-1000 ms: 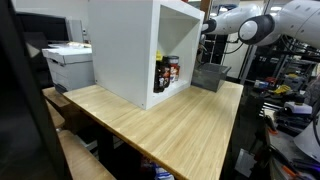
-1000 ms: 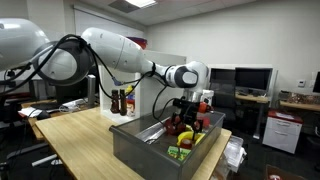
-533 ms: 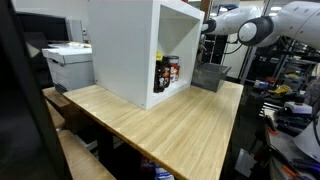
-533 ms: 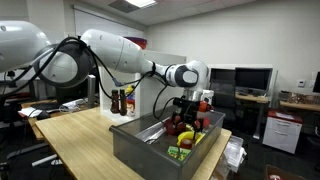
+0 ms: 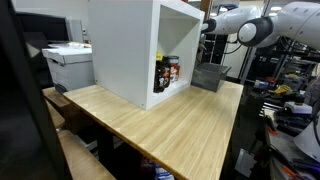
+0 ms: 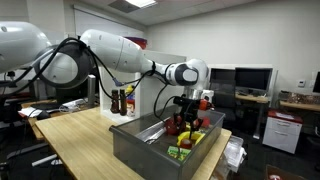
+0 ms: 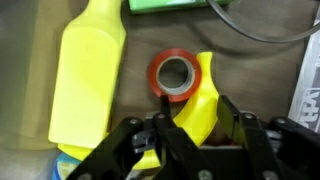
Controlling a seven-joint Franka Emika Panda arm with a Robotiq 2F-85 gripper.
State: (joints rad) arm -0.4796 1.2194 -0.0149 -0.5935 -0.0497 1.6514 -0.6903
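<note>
Noted gripper (image 7: pixel 192 122) low in grey bin (image 6: pixel 135 150), fingers flanking yellow banana (image 7: pixel 200 102). Cannot tell whether pinching or merely straddling. Found banana lying in bin beside yellow bottle (image 7: pixel 85 75); not lifted yet.

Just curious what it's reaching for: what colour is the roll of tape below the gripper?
The tape is red, beside a yellow banana; clearest in the wrist view.

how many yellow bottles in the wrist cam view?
1. A large yellow bottle lies on the left; a yellow banana sits right of it, between the end effector fingers. More may be hidden outside the frame.
</note>
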